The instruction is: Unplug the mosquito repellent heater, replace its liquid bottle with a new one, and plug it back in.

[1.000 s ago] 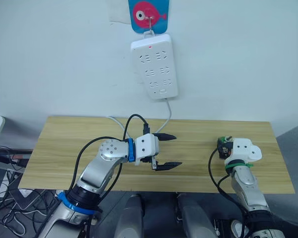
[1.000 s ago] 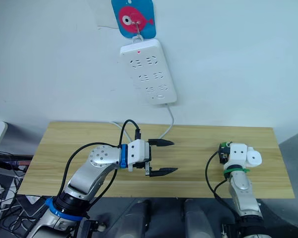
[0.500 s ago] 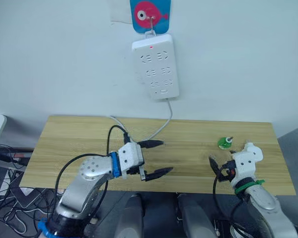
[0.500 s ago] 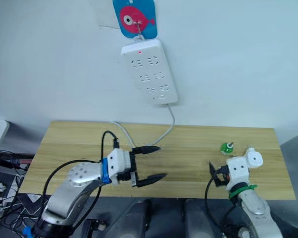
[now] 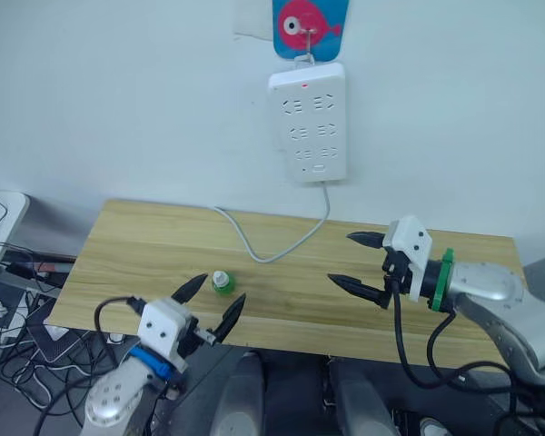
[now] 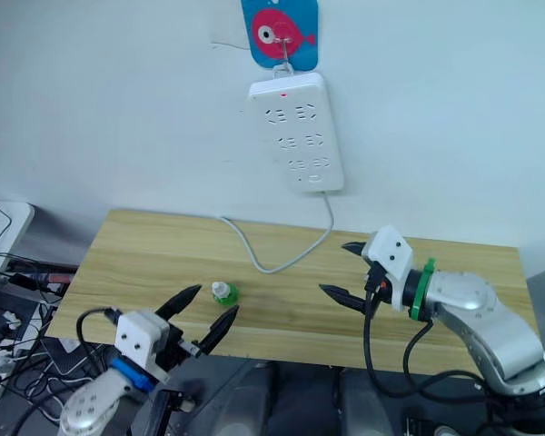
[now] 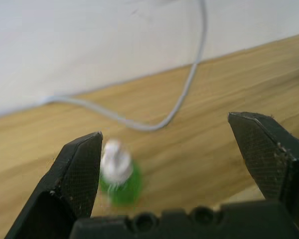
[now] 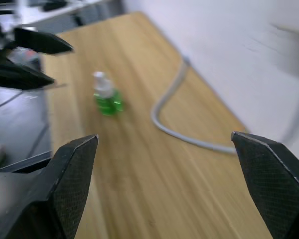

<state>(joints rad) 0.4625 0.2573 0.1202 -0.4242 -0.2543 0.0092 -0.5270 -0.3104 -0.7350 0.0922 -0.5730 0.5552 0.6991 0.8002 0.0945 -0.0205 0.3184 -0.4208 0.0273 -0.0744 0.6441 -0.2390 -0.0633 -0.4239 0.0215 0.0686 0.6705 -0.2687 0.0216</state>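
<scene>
Wooden table (image 5: 118, 263): new one (image 5: 222, 282) upright, white cap up

The left gripper (image 7: 182, 149) has its two black, textured, pointed fingers (image 7: 77, 172) spread wide apart over a light wooden tabletop (image 7: 204, 139). A tiny round translucent green bottle with a white cap (image 7: 118, 172) stands upright on the wood just beside one fingertip, between the two fingers but apart from the other, and it looks blurred. Beyond it a thin grey-white cable (image 7: 182, 102) curves across the table and rises up a pale wall (image 7: 89, 40) behind the table's far edge.
</scene>
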